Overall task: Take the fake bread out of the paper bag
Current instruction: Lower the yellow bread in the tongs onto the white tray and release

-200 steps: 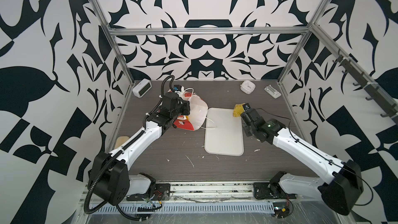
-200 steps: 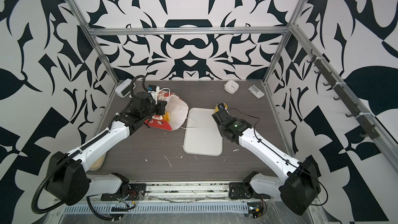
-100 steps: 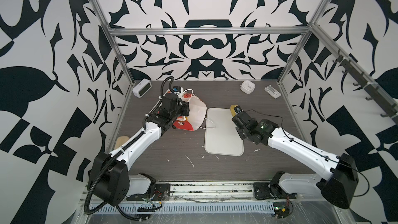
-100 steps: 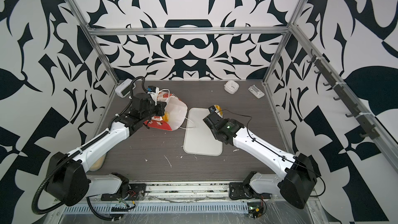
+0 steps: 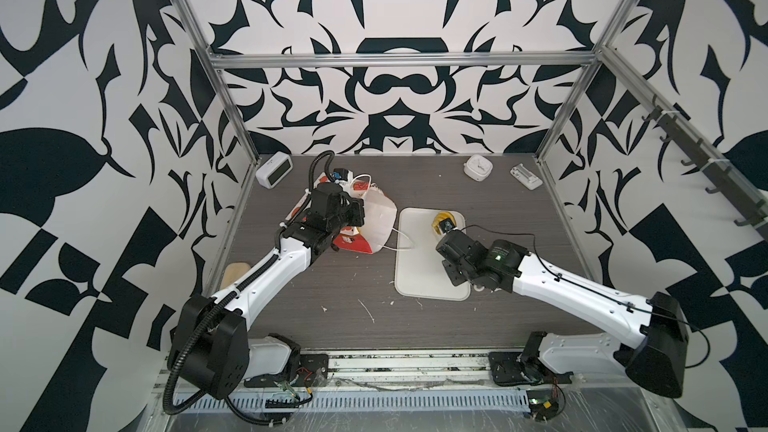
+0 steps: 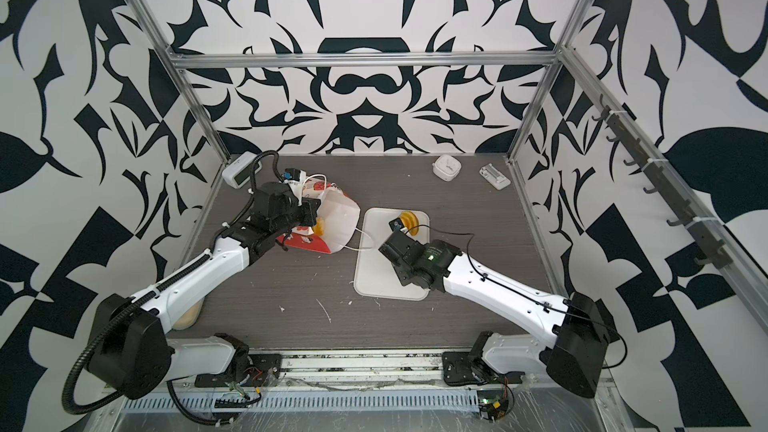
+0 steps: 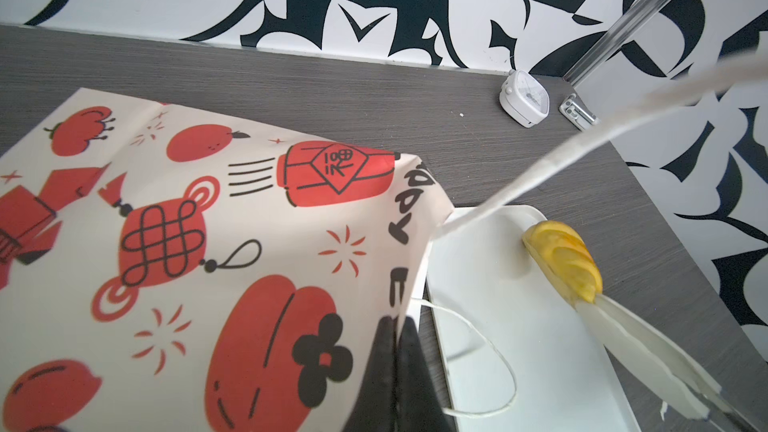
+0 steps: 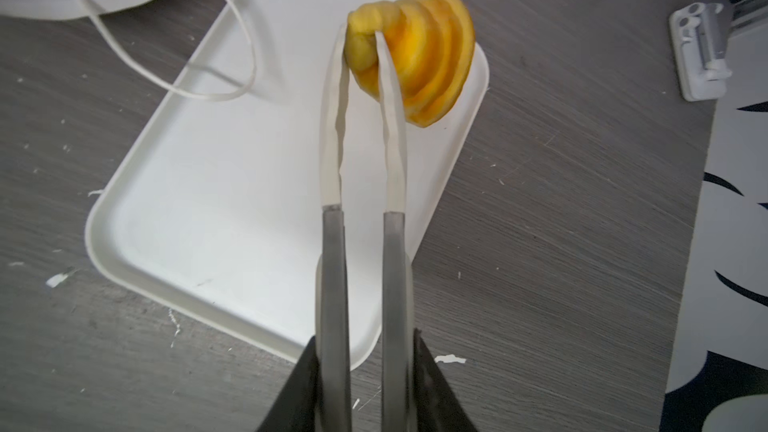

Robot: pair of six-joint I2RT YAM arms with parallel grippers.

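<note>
The paper bag (image 5: 379,222) (image 6: 338,222) lies on its side at the back left, red and white outside (image 7: 208,222), its white inside facing the tray. My left gripper (image 7: 397,320) is shut on the bag's rim. A golden piece (image 6: 320,226) shows inside the mouth. One piece of fake bread, a croissant (image 8: 428,60) (image 7: 565,259) (image 6: 409,220), stands on edge at the far corner of the white tray (image 8: 208,201) (image 5: 419,276). My right gripper (image 8: 361,37) has its long pale fingers (image 8: 332,139) pinched on the croissant's end.
A white clock (image 5: 274,170) stands at the back left corner. A small white device (image 5: 478,167) and a white bracket (image 5: 525,176) lie at the back right. A beige pad (image 5: 235,276) rests by the left wall. The bag's cord handle (image 8: 232,89) loops onto the tray.
My right arm has swung left and brought the croissant further in at the tray's far corner. The left gripper and the bag have stayed put.
</note>
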